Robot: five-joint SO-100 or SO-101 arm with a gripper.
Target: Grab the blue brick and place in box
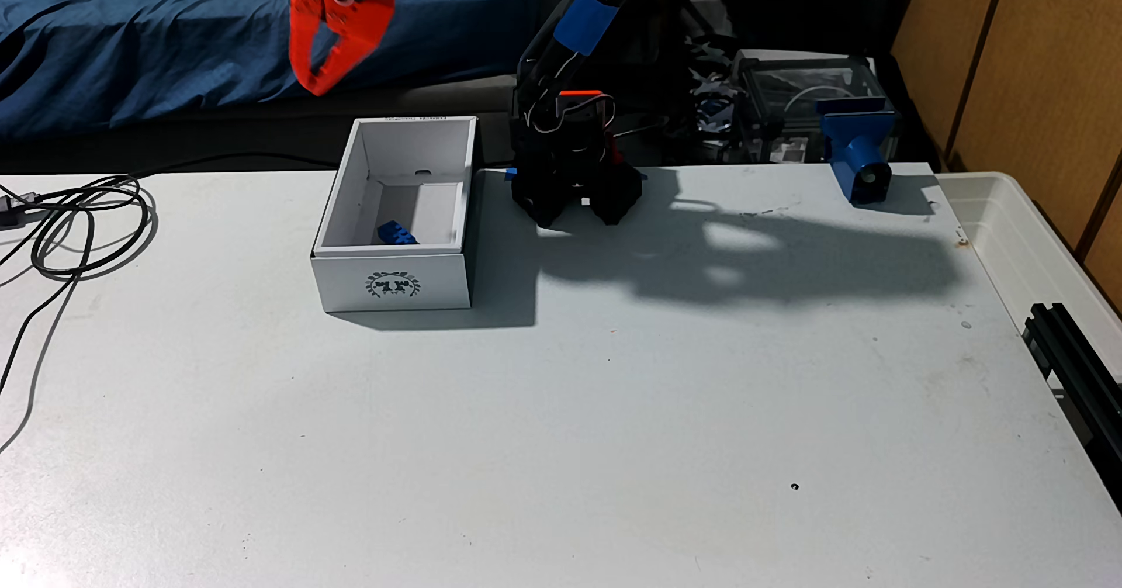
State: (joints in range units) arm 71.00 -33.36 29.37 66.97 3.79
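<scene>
One blue brick lies inside the box

One blue brick [397, 235] lies on the floor of the box [340, 208], near the box's front wall and toward its left side as we see it in the fixed view. We see the white box a little left of centre on the pale desk [546, 430], its open top up and its dark wreath emblem on the short wall facing us. High in the upper left of the frame, the orange gripper [314, 80] hangs well above the box and apart from it, against blue bedding [121, 23]. Its fingers [300, 42] point downward; they bow apart along their length and draw nearly together at the tips, with nothing between them. We see the black arm [571, 48], wrapped with blue tape, rising from its base [574, 190] just right of the box. At the left edge a coil of dark cable [85, 224] rests on the desk. Toward the upper right a blue printed mount [859, 154] stands at the desk's far edge.
</scene>
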